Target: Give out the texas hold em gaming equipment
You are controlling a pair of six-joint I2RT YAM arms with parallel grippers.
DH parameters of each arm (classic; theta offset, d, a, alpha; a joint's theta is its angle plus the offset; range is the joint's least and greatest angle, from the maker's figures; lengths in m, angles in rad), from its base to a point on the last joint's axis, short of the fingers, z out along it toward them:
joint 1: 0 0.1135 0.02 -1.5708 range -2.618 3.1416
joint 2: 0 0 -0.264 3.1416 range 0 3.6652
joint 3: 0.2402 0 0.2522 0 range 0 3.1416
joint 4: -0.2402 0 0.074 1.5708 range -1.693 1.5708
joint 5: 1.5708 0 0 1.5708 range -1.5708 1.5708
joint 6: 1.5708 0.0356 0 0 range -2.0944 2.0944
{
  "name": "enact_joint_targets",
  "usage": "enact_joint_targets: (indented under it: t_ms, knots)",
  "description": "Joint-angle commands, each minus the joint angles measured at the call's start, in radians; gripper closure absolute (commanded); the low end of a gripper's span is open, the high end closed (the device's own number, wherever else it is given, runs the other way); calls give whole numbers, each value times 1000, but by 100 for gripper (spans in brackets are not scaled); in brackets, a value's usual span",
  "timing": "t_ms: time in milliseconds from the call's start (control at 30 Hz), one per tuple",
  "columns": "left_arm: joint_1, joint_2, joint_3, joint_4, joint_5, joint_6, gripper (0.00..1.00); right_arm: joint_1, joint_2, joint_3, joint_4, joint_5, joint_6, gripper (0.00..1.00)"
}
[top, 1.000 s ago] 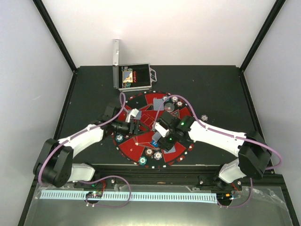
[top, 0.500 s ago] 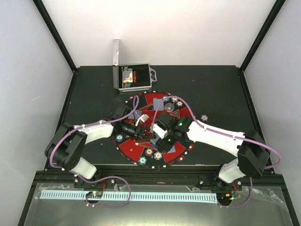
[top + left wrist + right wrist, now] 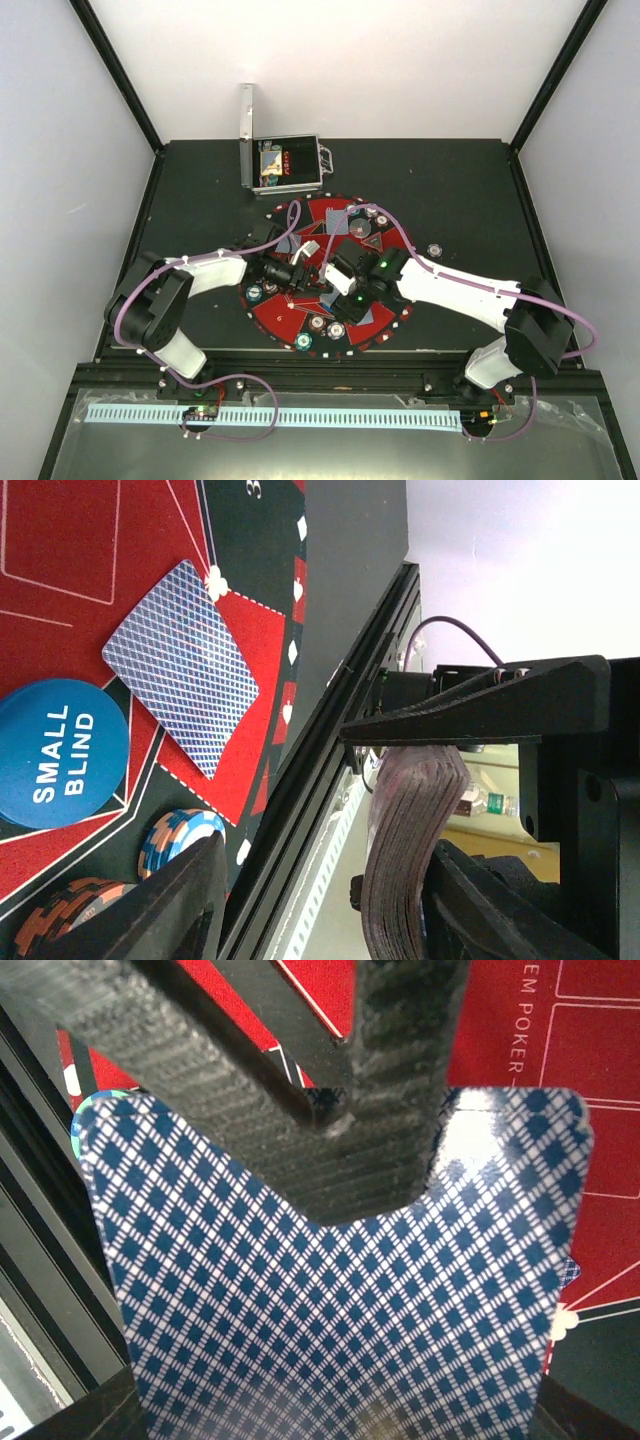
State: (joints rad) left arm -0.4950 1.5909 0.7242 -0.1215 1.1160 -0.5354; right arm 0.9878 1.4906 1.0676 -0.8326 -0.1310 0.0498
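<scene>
Since chips and cards already sit around the mat (image 3: 283, 316), I judge this roughly mid-way, with dealing in hand. Done, as far as shown:
- chip stacks (image 3: 180, 842) at several spots along the mat rim
- Small Blind disc (image 3: 60, 752) laid on the red
- one card (image 3: 180, 665) face down just beside the disc
- more cards at other seats in the top view

A stray chip (image 3: 435, 249) lies off the mat to the right.

Right gripper (image 3: 306, 254) is clamped on the deck (image 3: 410, 830), held on edge clear of the mat. The deck looks thick, so plenty is left to deal.

Left gripper (image 3: 333, 275) is at the deck, and its finger (image 3: 250, 1050) lies across the back of the deck's outer card (image 3: 340, 1300). Can't tell if it pinches that card or only presses it down.

Case (image 3: 285, 165) is open at the back with something inside, too small to identify.
</scene>
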Motion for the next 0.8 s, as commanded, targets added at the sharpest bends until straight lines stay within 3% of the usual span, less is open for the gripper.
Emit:
enact_joint_targets:
  t_ms: [0,400,767]
  knots:
    - [6,2,29,-66,-40,59,49,8,-17,-5,3,20,-7,39]
    - [65,-49,29,-177,-49,127,60,7,-30,-27,13,26,2,39]
    - [65,-76,22,-130,79,99,95,8,-24,-38,38,41,24,39]
